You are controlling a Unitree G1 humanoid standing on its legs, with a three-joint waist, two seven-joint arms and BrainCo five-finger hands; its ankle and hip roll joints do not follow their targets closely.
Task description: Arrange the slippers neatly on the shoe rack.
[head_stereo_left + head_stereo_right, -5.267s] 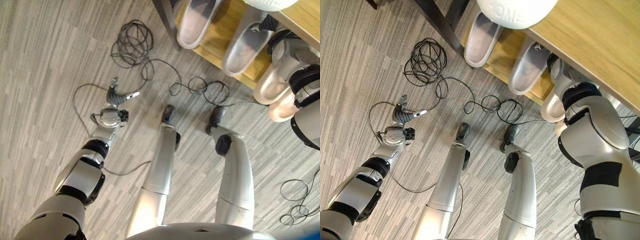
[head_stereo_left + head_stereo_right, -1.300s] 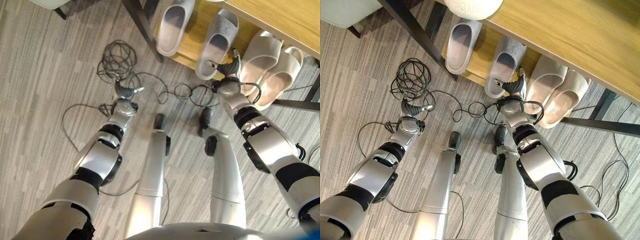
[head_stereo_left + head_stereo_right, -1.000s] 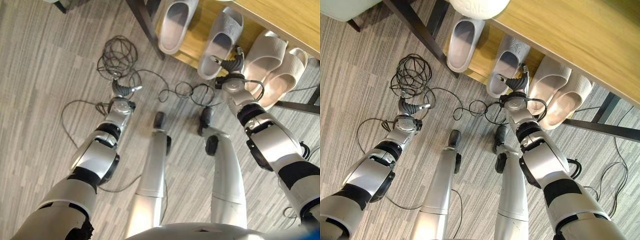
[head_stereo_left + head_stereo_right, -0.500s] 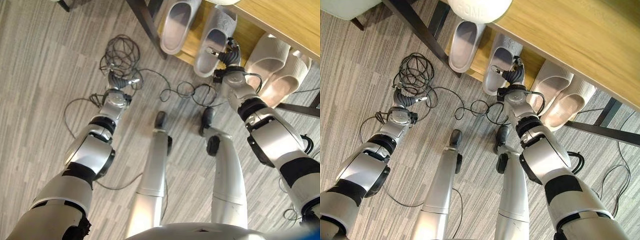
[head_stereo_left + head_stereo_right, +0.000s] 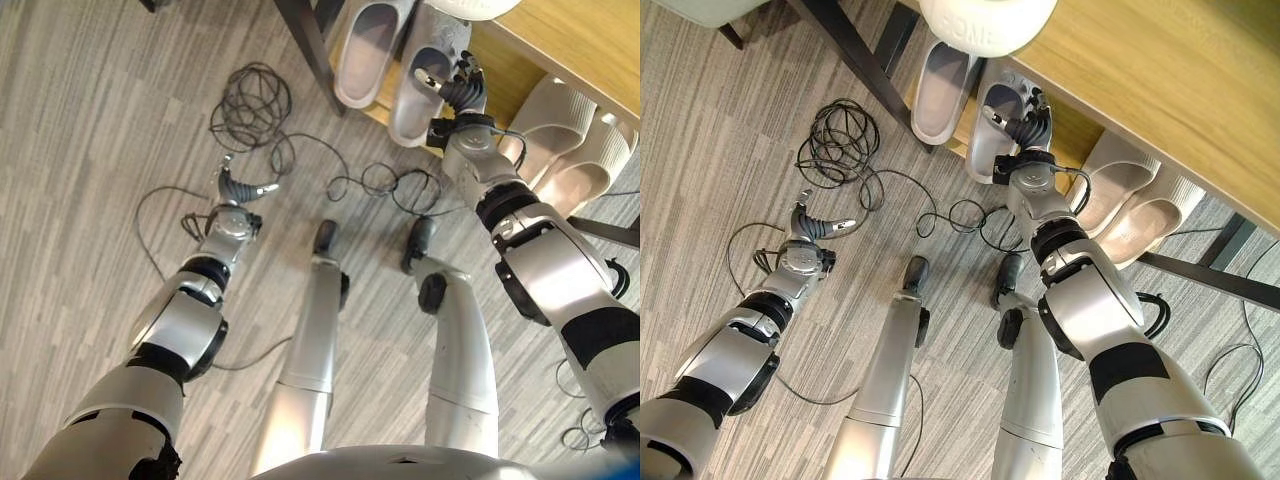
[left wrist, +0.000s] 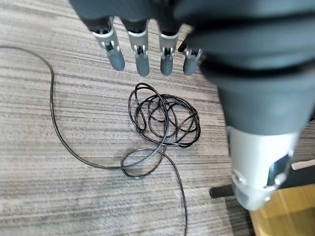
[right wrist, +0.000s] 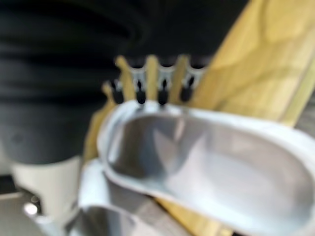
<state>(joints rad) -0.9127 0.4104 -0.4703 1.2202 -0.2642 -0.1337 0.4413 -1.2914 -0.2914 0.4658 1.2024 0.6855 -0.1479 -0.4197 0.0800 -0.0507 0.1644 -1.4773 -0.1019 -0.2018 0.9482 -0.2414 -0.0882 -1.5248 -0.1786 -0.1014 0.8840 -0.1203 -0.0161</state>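
**Pushing the grey slipper deeper on the low shelf**

Holding my right hand (image 5: 462, 92) at the right side of a grey slipper (image 5: 425, 75), I have the fingers open at its rim; in the right wrist view the fingertips (image 7: 162, 93) are at the edge of the slipper's hollow, so I judge it as at most touched, not gripped. This slipper lies on the wooden shelf (image 5: 500, 70) of the shoe rack, with its long axis going away from me, toe toward the back and heel toward the floor edge. A second grey slipper (image 5: 364, 40) lies just beside it on my left, almost parallel. On my right, 2 beige slippers (image 5: 560, 125) lie side by side, their heels reaching out past the shelf edge.

The next move depends on this axis: the slipper is just to the left of my right hand, so I think a push along its length will line it up with its partner.

My left hand (image 5: 237, 189) hangs over the floor, well apart from the rack, fingers loosely spread and holding nothing.
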